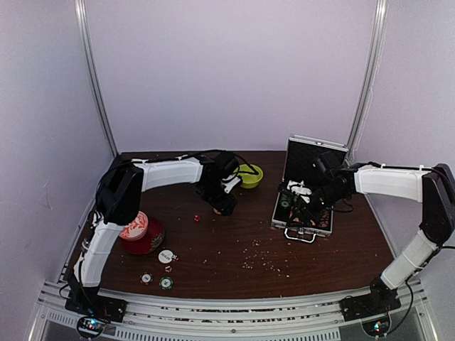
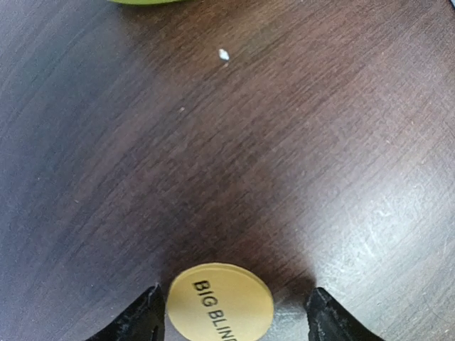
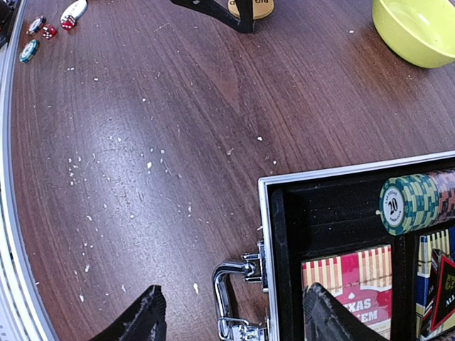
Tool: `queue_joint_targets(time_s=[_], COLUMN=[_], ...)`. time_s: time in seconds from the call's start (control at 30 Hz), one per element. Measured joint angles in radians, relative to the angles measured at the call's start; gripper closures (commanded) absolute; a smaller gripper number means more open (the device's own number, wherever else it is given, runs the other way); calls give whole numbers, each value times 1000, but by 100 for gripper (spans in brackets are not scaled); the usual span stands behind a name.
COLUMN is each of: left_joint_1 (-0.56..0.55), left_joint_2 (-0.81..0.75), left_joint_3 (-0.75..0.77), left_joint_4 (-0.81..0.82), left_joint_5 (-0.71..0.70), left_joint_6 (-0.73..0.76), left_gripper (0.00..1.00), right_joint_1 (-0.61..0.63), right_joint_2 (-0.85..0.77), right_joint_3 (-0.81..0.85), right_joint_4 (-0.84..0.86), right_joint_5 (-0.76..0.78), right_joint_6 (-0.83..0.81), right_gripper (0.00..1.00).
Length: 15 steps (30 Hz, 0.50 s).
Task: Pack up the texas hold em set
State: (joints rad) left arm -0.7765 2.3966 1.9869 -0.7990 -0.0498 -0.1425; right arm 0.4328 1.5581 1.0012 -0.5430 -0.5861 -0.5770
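Closest to the table's front edge lie a small dark round chip (image 1: 146, 278) and a green-rimmed round chip (image 1: 166, 283). Just behind them is a white round button (image 1: 166, 256), beside a red-and-white patterned round tin (image 1: 142, 233). A tiny red die (image 1: 197, 218) sits further in. Mid-table, the left gripper (image 2: 233, 316) is spread wide around a flat yellow "BIG BLIND" button (image 2: 220, 302). One finger (image 2: 146, 320) is just beside its rim and the other stands apart. To the right, the small silver metal case (image 3: 341, 170) stands open with its lid (image 1: 316, 156) upright. Its black lining holds a row of green "20" chips (image 3: 409, 202), a red card deck (image 3: 352, 284) and a blue card deck (image 3: 434, 263). The right gripper (image 3: 234, 316) hangs wide open and empty over the case's chrome handle (image 3: 226, 298). A lime-green bowl (image 1: 249, 175) sits behind. The dark wooden table (image 1: 234, 241) is flecked with pale crumbs, and plain lavender walls (image 1: 227, 71) enclose it.
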Motion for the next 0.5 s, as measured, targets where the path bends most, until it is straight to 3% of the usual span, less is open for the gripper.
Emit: queue_joint_targets(time_s=[0.5], left_joint_1=[-27], left_joint_2=[-74], left_joint_3=[-135], left_joint_4=[75], left_joint_5=[46], left_joint_6=[0], left_gripper=[39], right_joint_1=[3], right_joint_2=[2], right_joint_3=[0], right_joint_4=[-6], right_joint_5=[12], right_joint_6=[-2], right_gripper=[34])
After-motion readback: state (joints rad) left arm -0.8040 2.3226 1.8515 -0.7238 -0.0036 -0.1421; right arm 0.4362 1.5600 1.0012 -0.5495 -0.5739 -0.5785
